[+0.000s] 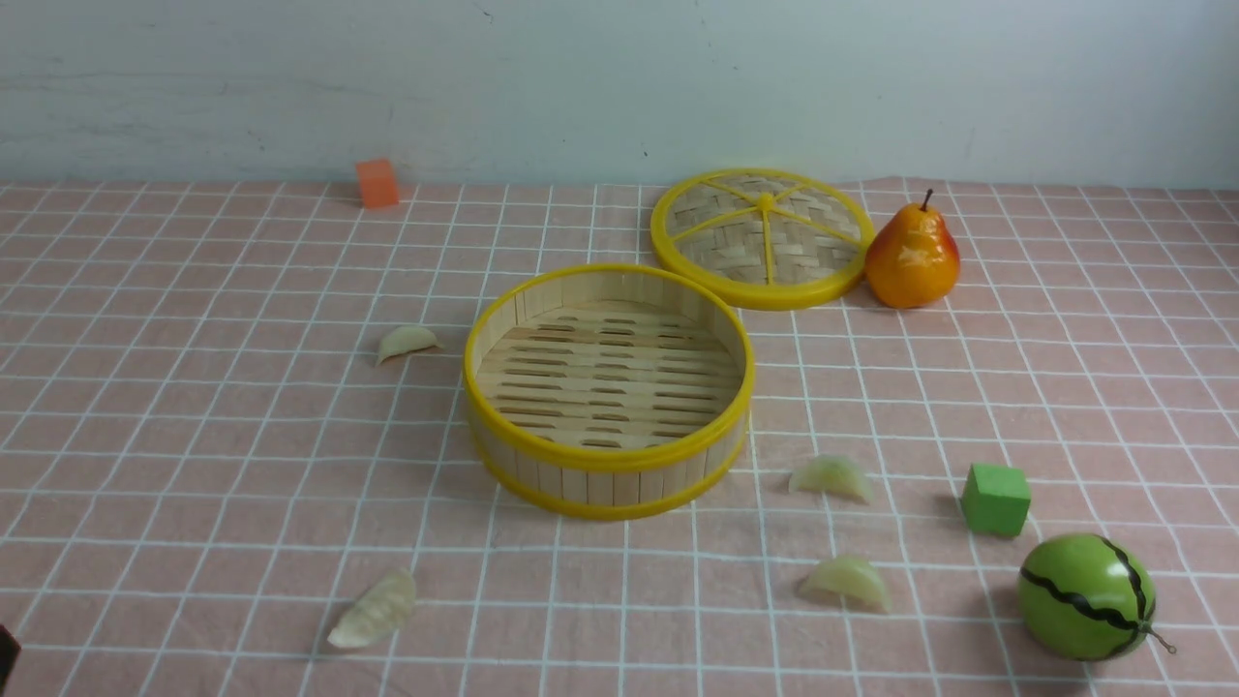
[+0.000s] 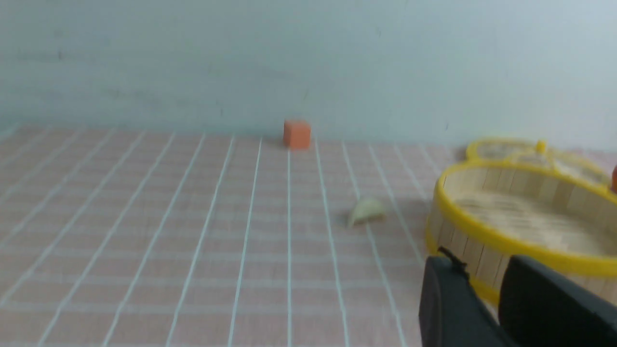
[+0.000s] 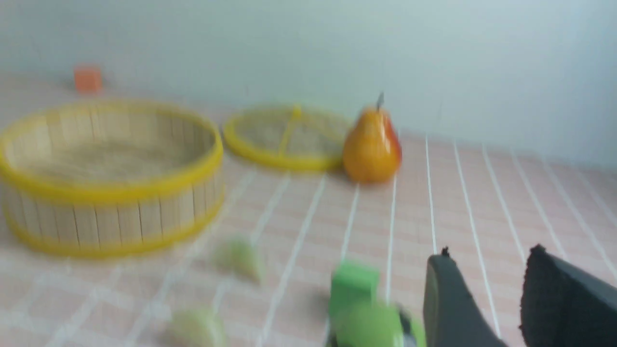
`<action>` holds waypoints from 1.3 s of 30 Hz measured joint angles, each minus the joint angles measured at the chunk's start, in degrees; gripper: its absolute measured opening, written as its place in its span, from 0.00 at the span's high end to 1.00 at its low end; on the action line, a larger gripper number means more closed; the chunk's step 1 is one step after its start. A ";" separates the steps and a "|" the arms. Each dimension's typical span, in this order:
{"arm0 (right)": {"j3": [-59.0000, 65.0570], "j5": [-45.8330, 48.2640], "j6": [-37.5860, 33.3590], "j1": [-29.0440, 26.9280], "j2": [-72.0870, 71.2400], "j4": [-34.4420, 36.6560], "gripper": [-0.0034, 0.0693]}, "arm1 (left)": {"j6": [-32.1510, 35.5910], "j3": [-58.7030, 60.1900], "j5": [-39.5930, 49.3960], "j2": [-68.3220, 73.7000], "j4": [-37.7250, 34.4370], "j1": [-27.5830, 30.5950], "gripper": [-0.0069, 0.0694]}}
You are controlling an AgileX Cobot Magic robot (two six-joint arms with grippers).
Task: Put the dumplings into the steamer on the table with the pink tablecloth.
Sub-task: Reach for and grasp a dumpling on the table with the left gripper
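Observation:
The empty steamer (image 1: 600,479) stands mid-table on the pink tablecloth (image 1: 194,407). Two cream dumplings lie to its left, one beside it (image 1: 407,341) and one nearer the front (image 1: 376,608). Two pale green dumplings lie to its front right (image 1: 832,477) (image 1: 849,581). In the left wrist view my left gripper (image 2: 482,262) is open and empty, with the steamer wall (image 2: 462,246) just beyond its fingers and a cream dumpling (image 2: 366,212) farther off. My right gripper (image 3: 489,255) is open and empty above bare cloth, to the right of the green dumplings (image 3: 241,255).
The flat woven lid (image 1: 762,237) lies behind the steamer with a pear (image 1: 913,257) beside it. A green cube (image 1: 996,499) and a small watermelon (image 1: 1086,595) sit at the front right. An orange cube (image 1: 377,183) stands by the back wall.

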 joint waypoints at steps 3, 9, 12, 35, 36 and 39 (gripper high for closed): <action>0.00 -11.74 2.24 0.00 0.00 0.25 0.62 | -1.22 0.00 -9.22 0.00 -0.24 0.00 0.69; 0.00 -18.89 8.27 0.00 0.00 0.44 0.62 | -19.12 -0.25 -25.28 0.00 -2.68 -0.06 0.70; -1.01 -18.96 8.86 0.00 1.55 0.44 0.63 | -22.57 -4.89 -24.32 1.49 -0.73 -0.12 0.76; -42.71 37.47 -3.00 6.41 65.29 2.88 0.98 | -19.94 -56.61 28.59 69.56 9.20 -10.55 0.93; -45.55 38.97 -6.25 8.90 68.68 4.95 0.98 | -16.07 -60.43 33.08 73.89 6.13 -10.77 0.93; -47.77 40.47 -11.92 11.30 72.21 10.07 0.98 | -7.46 -68.27 38.21 81.15 -1.39 -9.24 0.93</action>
